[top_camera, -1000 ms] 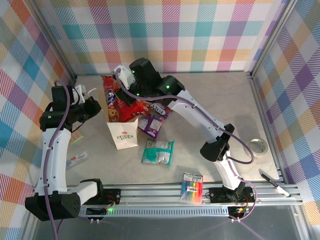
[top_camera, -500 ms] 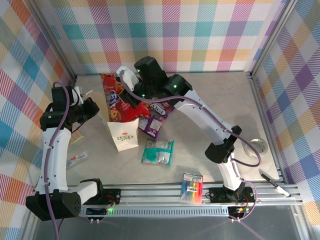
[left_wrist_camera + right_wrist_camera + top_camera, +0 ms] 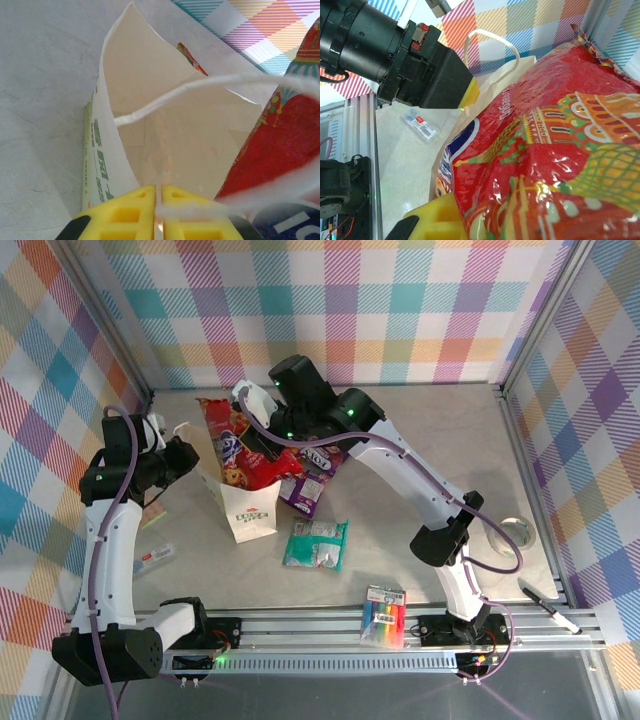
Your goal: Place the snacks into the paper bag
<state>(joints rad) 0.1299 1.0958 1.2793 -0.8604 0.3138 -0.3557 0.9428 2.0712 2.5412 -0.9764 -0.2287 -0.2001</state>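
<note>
The white paper bag (image 3: 248, 518) stands open left of centre, its pale inside (image 3: 175, 130) facing the left wrist camera. My left gripper (image 3: 195, 458) (image 3: 159, 210) is shut on the bag's near rim, and a white twisted handle (image 3: 200, 87) crosses in front. My right gripper (image 3: 258, 425) is shut on the large red snack (image 3: 232, 435) (image 3: 560, 150), which hangs tilted at the bag's mouth with its lower end inside (image 3: 280, 145). One yellow finger (image 3: 435, 220) shows under the packet. A purple snack (image 3: 305, 485) and a teal snack (image 3: 316, 545) lie on the table right of the bag.
A rainbow marker pack (image 3: 383, 615) lies near the front rail. A tape roll (image 3: 517, 530) and a black pen (image 3: 548, 605) sit at the right. A small clear packet (image 3: 152, 558) (image 3: 421, 125) lies left of the bag. Checkered walls close in the back and sides.
The right gripper has moved the red snack only slightly at the bag's mouth. The bag's top has shifted slightly left, while the left gripper has barely moved.
</note>
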